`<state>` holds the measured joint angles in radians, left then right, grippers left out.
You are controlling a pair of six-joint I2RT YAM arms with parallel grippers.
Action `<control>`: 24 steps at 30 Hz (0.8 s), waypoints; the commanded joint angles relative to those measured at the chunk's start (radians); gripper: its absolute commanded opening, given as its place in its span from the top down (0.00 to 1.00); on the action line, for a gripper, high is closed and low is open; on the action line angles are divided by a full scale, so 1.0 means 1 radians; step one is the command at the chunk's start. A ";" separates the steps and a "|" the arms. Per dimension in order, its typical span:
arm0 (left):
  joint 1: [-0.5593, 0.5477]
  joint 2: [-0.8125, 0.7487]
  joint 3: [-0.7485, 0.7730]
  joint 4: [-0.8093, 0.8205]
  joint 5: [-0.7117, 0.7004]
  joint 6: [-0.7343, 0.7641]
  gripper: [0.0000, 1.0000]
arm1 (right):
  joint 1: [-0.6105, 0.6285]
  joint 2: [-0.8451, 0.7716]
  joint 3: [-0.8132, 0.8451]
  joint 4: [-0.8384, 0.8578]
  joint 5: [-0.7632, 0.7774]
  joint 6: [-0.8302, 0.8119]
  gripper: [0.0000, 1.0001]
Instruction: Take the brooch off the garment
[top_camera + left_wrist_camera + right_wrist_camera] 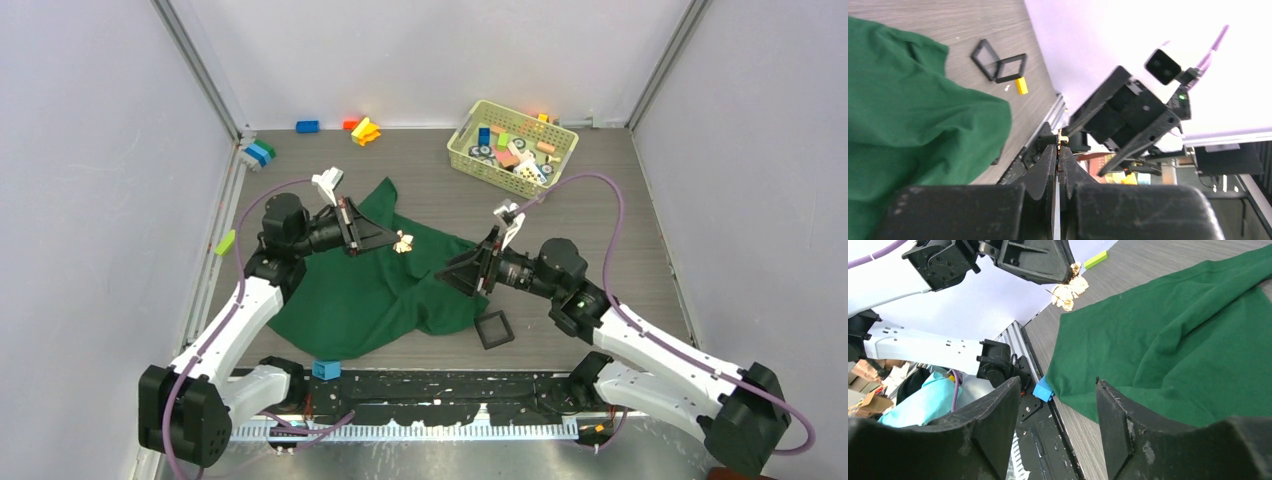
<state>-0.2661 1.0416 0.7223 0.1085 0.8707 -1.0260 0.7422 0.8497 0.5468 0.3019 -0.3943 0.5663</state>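
Observation:
The dark green garment point(370, 290) lies crumpled in the middle of the table; it also shows in the left wrist view point(908, 115) and the right wrist view point(1173, 345). My left gripper point(395, 240) is shut on the pale spiky brooch point(404, 241) and holds it high above the garment. In the right wrist view the brooch point(1069, 288) hangs at the left fingertips. In the left wrist view point(1058, 147) only a gold bit of the brooch point(1063, 138) pokes out. My right gripper point(445, 272) is open and empty over the garment's right part point(1058, 385).
A pale green basket point(512, 146) of toy blocks stands at the back right. A black square tray point(493, 329) lies right of the garment, a blue block point(326, 369) at its near edge. Loose blocks point(365, 130) lie along the back wall, a lime block point(225, 242) at the left.

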 commanded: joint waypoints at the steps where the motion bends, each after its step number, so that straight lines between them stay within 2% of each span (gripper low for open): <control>1: 0.004 -0.010 -0.022 0.242 0.122 -0.151 1.00 | -0.001 0.075 0.053 0.172 -0.091 0.028 0.40; 8: -0.006 -0.028 -0.031 0.278 0.133 -0.172 1.00 | 0.000 0.190 0.089 0.357 -0.136 0.182 0.50; 14: -0.026 -0.021 -0.048 0.372 0.153 -0.220 1.00 | 0.001 0.227 0.121 0.386 -0.139 0.226 0.54; 24: -0.041 -0.024 -0.053 0.404 0.158 -0.236 1.00 | 0.010 0.252 0.153 0.383 -0.142 0.242 0.59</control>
<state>-0.3019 1.0355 0.6720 0.4343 1.0004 -1.2423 0.7444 1.1023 0.6552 0.6201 -0.5331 0.8082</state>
